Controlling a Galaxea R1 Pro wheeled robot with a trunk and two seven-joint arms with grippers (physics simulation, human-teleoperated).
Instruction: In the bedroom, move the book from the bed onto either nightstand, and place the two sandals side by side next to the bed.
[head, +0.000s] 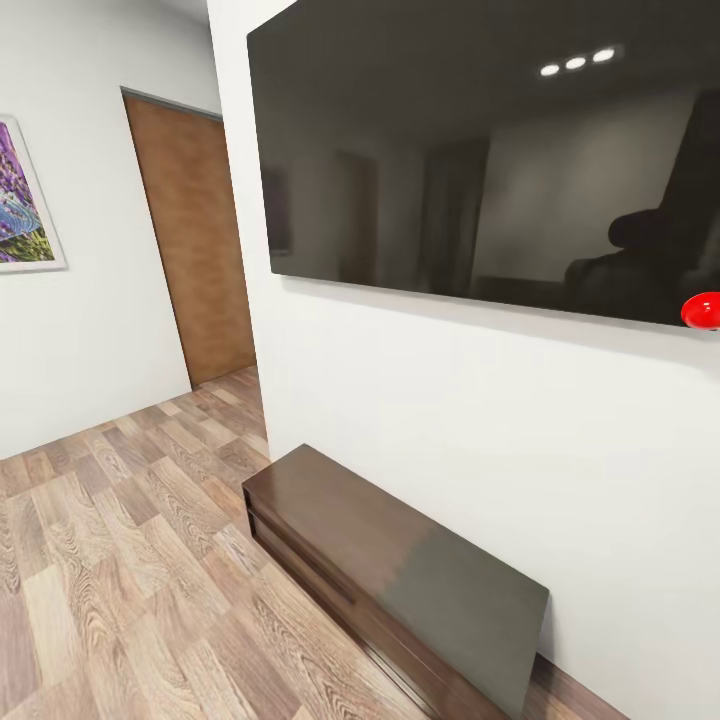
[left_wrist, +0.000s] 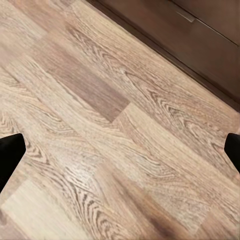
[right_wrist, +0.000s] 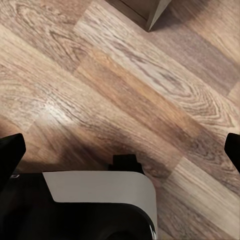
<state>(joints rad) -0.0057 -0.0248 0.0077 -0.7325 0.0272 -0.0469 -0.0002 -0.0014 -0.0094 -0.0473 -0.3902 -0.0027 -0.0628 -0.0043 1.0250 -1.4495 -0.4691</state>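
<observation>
Wood-plank floor (head: 120, 560) underfoot, robot in transit, facing a wall.
Both claws hang spread and empty over the planks; beyond them stand the long dark cabinet (head: 400, 580), wall TV (head: 480, 160) and brown door (head: 195, 240). Book, bed and sandals lie elsewhere, unseen.

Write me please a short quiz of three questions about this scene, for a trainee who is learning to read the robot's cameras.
1. True or false: the long low dark cabinet stands on the floor against the wall, under the big black screen.
2. What fills the gap between the fingers of the left hand in its wrist view? A) a blue sandal B) bare wood-plank floor C) a book
3. Fill in: left of the brown door, a framed picture hangs on the white ____.

Key: 1 true; 2 B; 3 wall.
</observation>
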